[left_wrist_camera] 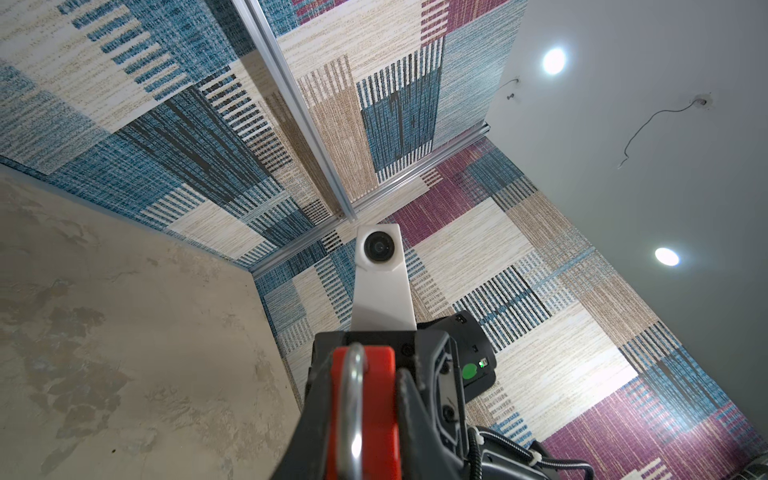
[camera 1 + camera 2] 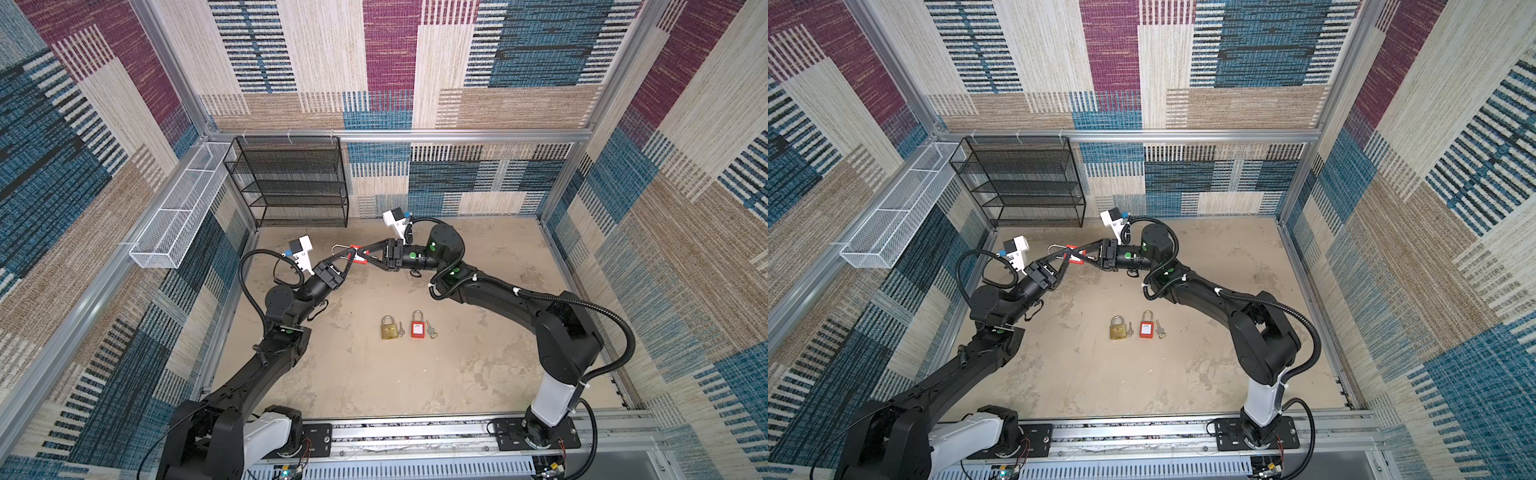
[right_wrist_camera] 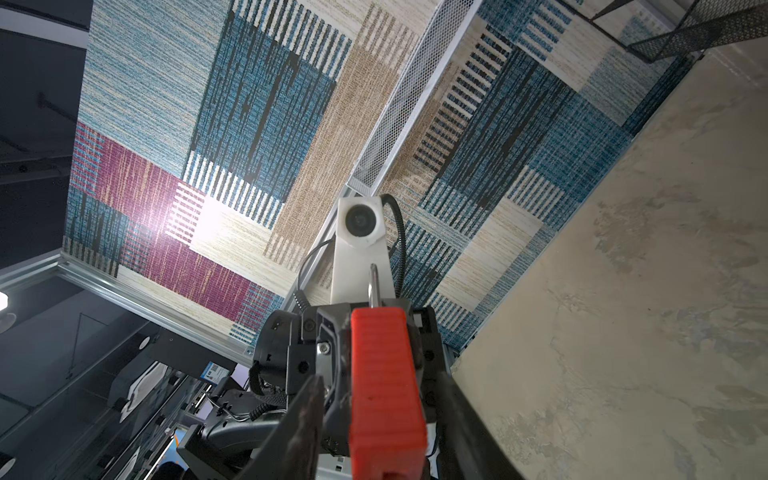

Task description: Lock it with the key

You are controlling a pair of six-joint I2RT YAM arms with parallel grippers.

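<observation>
holding the lock: the held red padlock [image 2: 358, 254] hangs in the air where your two pincers meet tip to tip; its shackle [image 1: 352, 395] points back toward the left wrist, and its body end points toward the right wrist.
left pincer [image 1: 361, 374]: closed on the red body, with a finger against each side, as far as its wrist view shows.
right pincer [image 3: 378, 376]: open, with a gap between each finger and the body, so it likely carries no weight.
risk, slip: only one pincer grips, and it grips smooth plastic. if that hold is shallow, the lock could pivot or drop to the table [image 2: 374, 382] below both pincers.
risk, snag: if you draw the right pincer back askew, a finger could clip the body and twist it in the left grip.
risk, key: once the lock is twisted, a key would meet the keyhole at an angle and could jam or push the lock out.
seen, key: a key shows at the lock's body end, by the right pincer. the loose keys [image 2: 431, 331] lie on the table well away, toward the arm bases, beside a brass padlock [image 2: 388, 328] and a second red padlock [image 2: 417, 325].
hidden, shackle: you cannot tell whether it is pressed home or sprung; the fingers cover its legs.
hidden, keyhole: that end sits at the edge of the right wrist view and is too foreshortened to read.
</observation>
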